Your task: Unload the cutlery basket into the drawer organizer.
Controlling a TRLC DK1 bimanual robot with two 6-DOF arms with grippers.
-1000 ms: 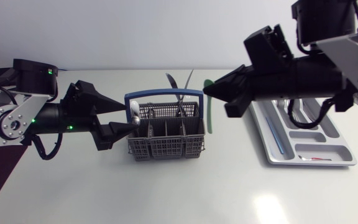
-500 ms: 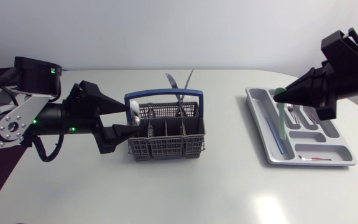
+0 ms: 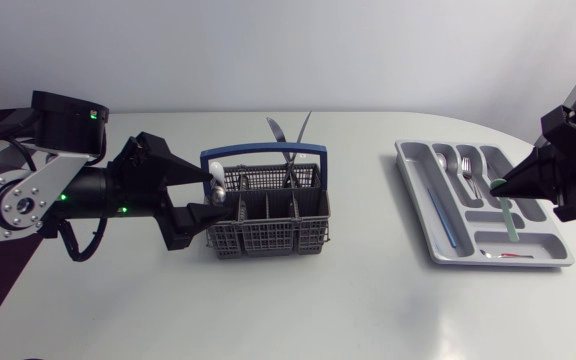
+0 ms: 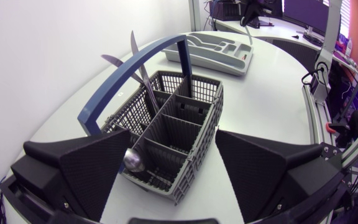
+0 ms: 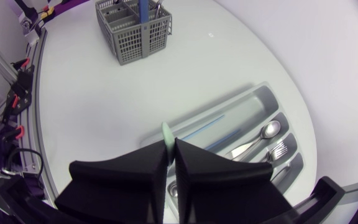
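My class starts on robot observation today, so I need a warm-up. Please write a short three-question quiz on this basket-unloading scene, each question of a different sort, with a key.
1. True or false: the right hand is shut on a green utensil over the organizer.
2. What colour is the handle of the basket? A red, B blue, C yellow.
3. Fill in: the left hand, at the basket, is ____ (open or shut).
Key: 1 true; 2 B; 3 open.
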